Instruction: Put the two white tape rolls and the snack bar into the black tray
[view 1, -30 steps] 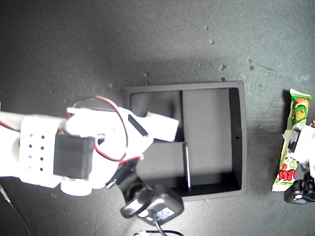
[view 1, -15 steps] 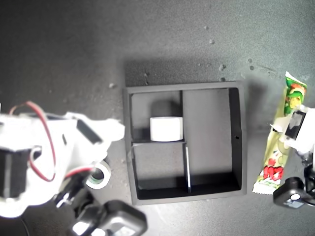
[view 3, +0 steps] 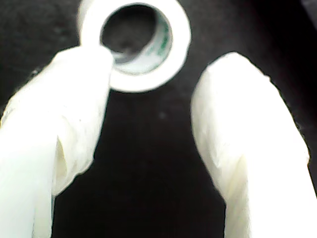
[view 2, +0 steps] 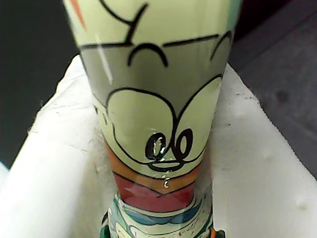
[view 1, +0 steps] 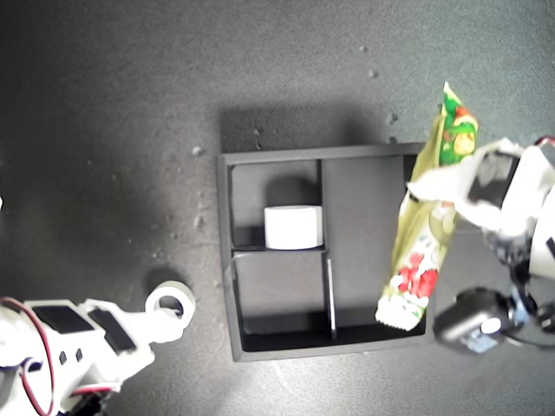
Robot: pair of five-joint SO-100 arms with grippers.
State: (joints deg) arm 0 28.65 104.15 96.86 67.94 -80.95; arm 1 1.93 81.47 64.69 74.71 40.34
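Green-white wrapper: snack bar (view 1: 427, 221) hanging tilted above the black tray (view 1: 229, 260), over the tray's rim on the exterior view's right; lower end over the long compartment, upper end sticking out past the tray's far edge. In the first wrist view the bar (view 2: 156, 114) is filling the frame, cartoon face print showing.
First pincer: my first gripper (view 1: 460, 186) clamping the snack bar near its middle, white jaws pressing on both sides of the wrapper.
All-white roll: white tape roll (view 1: 293, 226) sitting on its side in the small compartment at the tray's upper left in the exterior view, touching the divider below it.
Green-core roll: second tape roll (view 1: 170, 302) lying flat on the dark table (view 1: 104, 130), just outside the tray on the exterior view's left; green lining showing in the second wrist view (view 3: 136, 44).
Second pincer: my second gripper (view 3: 148, 124) standing released, jaws spread, one fingertip (view 3: 91, 62) touching the roll's rim, the other apart from it.
Tray layout: two small compartments, one long one, thin dividers.
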